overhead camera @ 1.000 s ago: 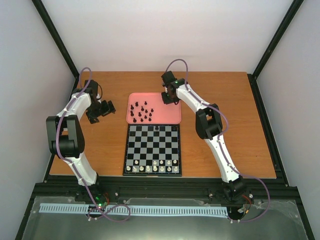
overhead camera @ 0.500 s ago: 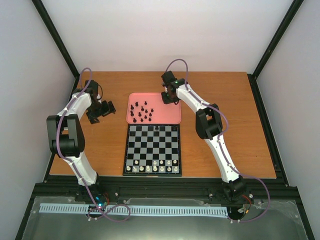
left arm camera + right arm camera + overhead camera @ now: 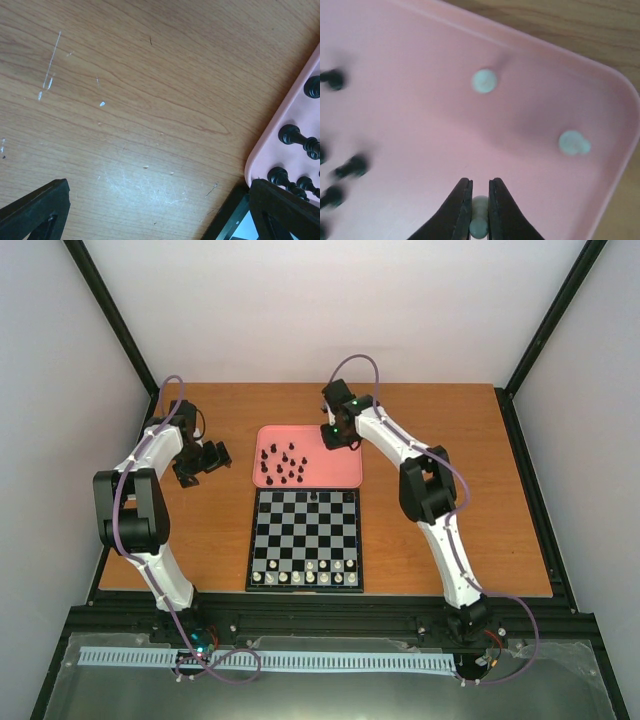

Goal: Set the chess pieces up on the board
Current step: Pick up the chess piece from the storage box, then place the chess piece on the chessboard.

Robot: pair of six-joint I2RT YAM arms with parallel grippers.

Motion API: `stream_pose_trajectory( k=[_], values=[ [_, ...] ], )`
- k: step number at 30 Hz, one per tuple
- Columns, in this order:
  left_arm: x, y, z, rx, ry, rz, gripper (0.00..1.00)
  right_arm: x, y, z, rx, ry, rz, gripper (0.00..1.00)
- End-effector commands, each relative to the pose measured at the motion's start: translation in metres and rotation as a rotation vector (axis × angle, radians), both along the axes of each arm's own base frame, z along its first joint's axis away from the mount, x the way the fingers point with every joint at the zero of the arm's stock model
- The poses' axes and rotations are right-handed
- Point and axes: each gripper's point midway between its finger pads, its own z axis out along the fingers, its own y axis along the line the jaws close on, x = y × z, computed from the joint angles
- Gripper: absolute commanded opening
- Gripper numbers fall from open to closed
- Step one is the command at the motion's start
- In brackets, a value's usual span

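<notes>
The board (image 3: 305, 531) lies at the table's near middle, with a row of white chess pieces (image 3: 305, 577) on its near edge and two black pieces (image 3: 313, 497) on the far row. Several black pieces (image 3: 283, 465) stand in the pink tray (image 3: 340, 480) behind it. My right gripper (image 3: 332, 438) reaches down into the tray's right half. In the right wrist view it (image 3: 480, 182) is shut on a small white piece (image 3: 480, 216). Two more white pieces (image 3: 484, 80) (image 3: 571, 142) stand beyond it. My left gripper (image 3: 215, 455) hovers open over bare wood left of the tray.
In the left wrist view the tray's rim (image 3: 260, 160) with black pieces (image 3: 292, 135) and the board's corner (image 3: 235, 220) sit at the right, and scratched wooden tabletop (image 3: 125, 100) fills everything else. Black frame rails border the table.
My right gripper's jaws have closed onto the white piece in the tray, and that arm's elbow has shifted slightly right. The left arm has not moved.
</notes>
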Motion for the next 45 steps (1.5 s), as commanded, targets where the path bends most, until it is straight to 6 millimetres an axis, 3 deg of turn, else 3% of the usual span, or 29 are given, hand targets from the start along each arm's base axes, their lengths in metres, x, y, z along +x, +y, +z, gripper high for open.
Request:
stream_pose_trajectory(
  k=[1,3,6,13,23,26,31,45],
  values=[
    [0.009,-0.002,0.012,0.002,-0.042,-0.017,1.00,-0.042,0.041,0.085,0.107,-0.103,0.123,0.09],
    [0.009,-0.002,0.013,0.005,-0.045,-0.017,1.00,-0.073,0.053,0.101,0.138,-0.100,0.177,0.09],
    [0.008,-0.001,0.015,0.007,-0.050,-0.017,1.00,-0.123,0.067,0.107,0.156,-0.083,0.259,0.09],
    [0.005,-0.001,0.020,0.010,-0.069,-0.014,1.00,-0.240,0.074,0.080,0.172,0.015,0.399,0.09],
    [0.000,-0.001,0.033,0.017,-0.113,-0.012,1.00,-0.333,0.100,0.046,0.143,0.046,0.607,0.10],
    [-0.001,-0.002,0.035,0.016,-0.117,-0.012,1.00,-0.351,0.104,0.041,0.152,0.063,0.636,0.10],
    [-0.003,-0.003,0.037,0.020,-0.127,-0.016,1.00,-0.361,0.101,0.031,0.155,0.098,0.628,0.10],
    [-0.003,-0.003,0.042,0.025,-0.142,-0.020,1.00,-0.356,0.102,0.016,0.101,0.110,0.607,0.11]
  ],
)
